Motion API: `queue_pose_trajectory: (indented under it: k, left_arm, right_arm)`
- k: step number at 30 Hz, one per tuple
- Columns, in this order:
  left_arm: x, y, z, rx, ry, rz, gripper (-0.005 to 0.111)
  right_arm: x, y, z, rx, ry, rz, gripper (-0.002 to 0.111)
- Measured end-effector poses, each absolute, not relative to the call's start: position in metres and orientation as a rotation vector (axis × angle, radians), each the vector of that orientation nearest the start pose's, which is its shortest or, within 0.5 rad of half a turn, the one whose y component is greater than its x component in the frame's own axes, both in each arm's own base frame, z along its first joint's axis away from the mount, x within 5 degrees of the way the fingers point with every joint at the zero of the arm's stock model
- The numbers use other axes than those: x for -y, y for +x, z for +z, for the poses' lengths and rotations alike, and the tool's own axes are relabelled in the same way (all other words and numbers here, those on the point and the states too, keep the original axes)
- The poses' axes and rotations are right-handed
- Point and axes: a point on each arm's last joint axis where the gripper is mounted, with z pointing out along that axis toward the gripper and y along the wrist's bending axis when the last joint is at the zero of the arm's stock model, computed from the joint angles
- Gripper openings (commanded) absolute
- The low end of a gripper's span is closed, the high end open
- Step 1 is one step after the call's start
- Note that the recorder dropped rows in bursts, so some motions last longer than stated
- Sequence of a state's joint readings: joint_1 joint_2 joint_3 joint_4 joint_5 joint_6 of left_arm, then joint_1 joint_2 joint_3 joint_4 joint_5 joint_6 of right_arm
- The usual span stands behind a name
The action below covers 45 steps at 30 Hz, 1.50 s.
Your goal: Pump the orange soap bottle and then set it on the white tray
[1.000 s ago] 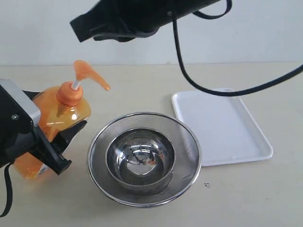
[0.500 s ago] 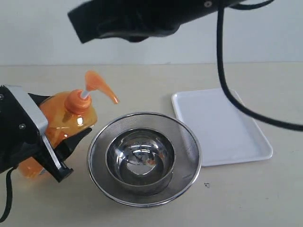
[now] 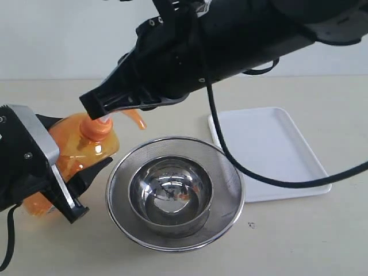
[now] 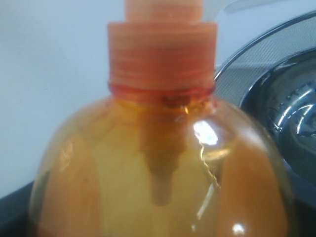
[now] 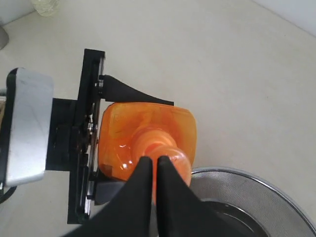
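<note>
Ext: found bottle (image 3: 95,145) tilted, clamped in L gripper (image 3: 81,142), just left of strainer (image 3: 230,172) w/ bowl (image 3: 170,192) inside; well apart from tray (image 3: 276,149). Noted R gripper (image 3: 95,108) pinched together, tips at pump head (image 3: 135,118). L wrist: seen bottle neck close-up, strainer rim beside. R wrist: confirmed R fingers (image 5: 138,197) together over pump, L jaws flanking bottle body.

The right arm (image 3: 241,40) is a bulky matte-black casing with a few bright screw heads (image 3: 152,23) (mere specks in the exterior view). A thick black cable (image 3: 230,155) hangs from it. The right gripper (image 5: 154,160) ends in two slim black fingers (image 5: 140,197) tapering to blunt tips. The left gripper (image 3: 80,140) is also black. It has a rounded silver-grey plate (image 3: 31,141), wedge-shaped black fingers (image 3: 86,172) on a black rail (image 5: 91,133), and a second black cable (image 3: 8,241).
</note>
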State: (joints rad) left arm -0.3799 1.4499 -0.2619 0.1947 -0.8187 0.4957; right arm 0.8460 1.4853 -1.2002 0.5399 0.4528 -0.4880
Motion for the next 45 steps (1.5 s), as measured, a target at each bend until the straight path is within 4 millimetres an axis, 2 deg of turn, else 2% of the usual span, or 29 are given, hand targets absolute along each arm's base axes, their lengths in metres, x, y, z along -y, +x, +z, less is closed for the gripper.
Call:
queue_pose_trajectory:
  k: [18,33,40,45]
  left_arm:
    - [0.092,0.204,0.168,-1.601,0.957,0.041,0.005]
    - [0.089,0.205,0.163,-1.66,0.964,0.053,0.005]
    - [0.089,0.205,0.163,-1.663,0.963,0.051,0.005]
    - [0.093,0.205,0.167,-1.623,0.946,0.01,0.005]
  right_arm:
    - [-0.278,0.218,0.314,-2.034,-1.016,0.738,0.0]
    - [-0.289,0.231,0.287,-2.075,-1.052,0.711,0.0]
    - [-0.287,0.231,0.29,-2.058,-1.051,0.712,0.0]
    - [-0.282,0.221,0.301,-2.046,-1.077,0.733,0.0]
